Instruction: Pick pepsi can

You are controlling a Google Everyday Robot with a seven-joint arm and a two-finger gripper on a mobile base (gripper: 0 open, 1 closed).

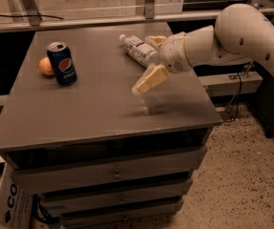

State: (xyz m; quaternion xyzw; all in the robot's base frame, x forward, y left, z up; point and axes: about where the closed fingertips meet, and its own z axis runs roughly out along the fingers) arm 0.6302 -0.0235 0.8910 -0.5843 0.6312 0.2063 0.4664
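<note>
Only one camera view here, looking down at a dark grey cabinet top (93, 111) from the front, so here goes.

The pepsi can (62, 63) stands upright on the left-rear part of the top, logo facing the camera, silver lid up. Nothing is touching it apart from a small orange fruit (45, 66) tucked right against its left side, partly behind it.

Over on the right, the white arm (237, 35) reaches in from the upper right corner and bends down toward the middle of the top. The gripper (143, 64) hangs above the right-centre of the surface, well apart from the can, with a wide stretch of bare top between them. Its two cream fingers (150, 79) are spread wide with nothing held between them: one points down and left toward the table, the other sits higher up by the bottle. There's a faint shadow on the top just below the lower finger.

A clear plastic bottle (136, 50) lies on its side near the back of the top, just beside the gripper's upper finger. I can't tell whether they actually touch.

Below the top there are a few drawers (117, 173) with small knobs. A cardboard box (5, 205) sits on the floor at the lower left, and a black cable (237, 97) hangs down on the right over the speckled floor (251, 175).
</note>
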